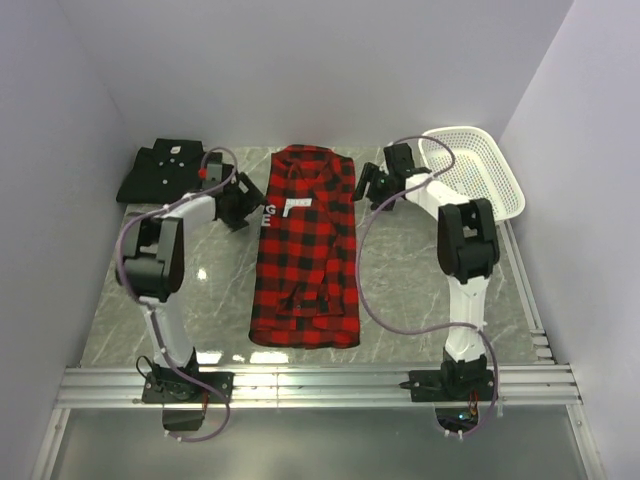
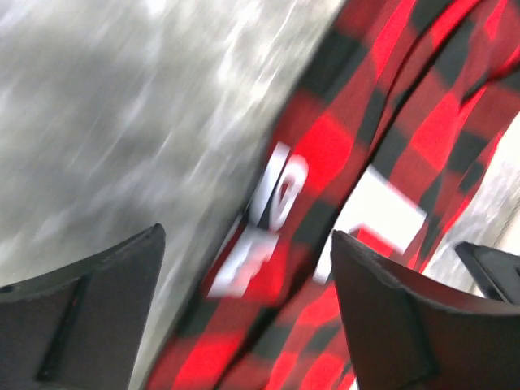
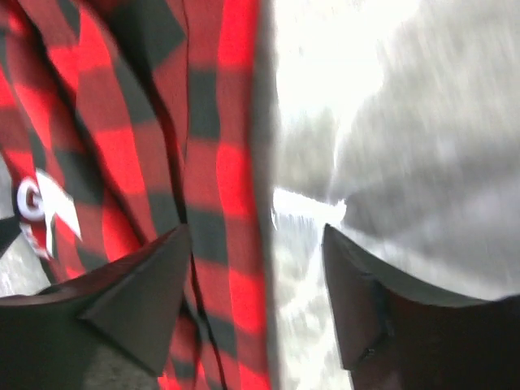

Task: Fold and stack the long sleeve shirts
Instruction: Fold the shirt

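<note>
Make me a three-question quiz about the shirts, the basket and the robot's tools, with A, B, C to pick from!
1. Where is the black shirt?
A. On the floor
B. At the far left of the table
C. Hanging on an arm

2. What colour is the basket?
A. White
B. Blue
C. Yellow

3. How are the left tool and the right tool?
A. Both shut on cloth
B. One open, one shut
C. Both open

Answers:
1. B, it lies folded at the far left edge in the top view.
2. A, its mesh is plain white.
3. C, each wrist view shows the fingers standing apart over the plaid shirt, pinching nothing.
</note>
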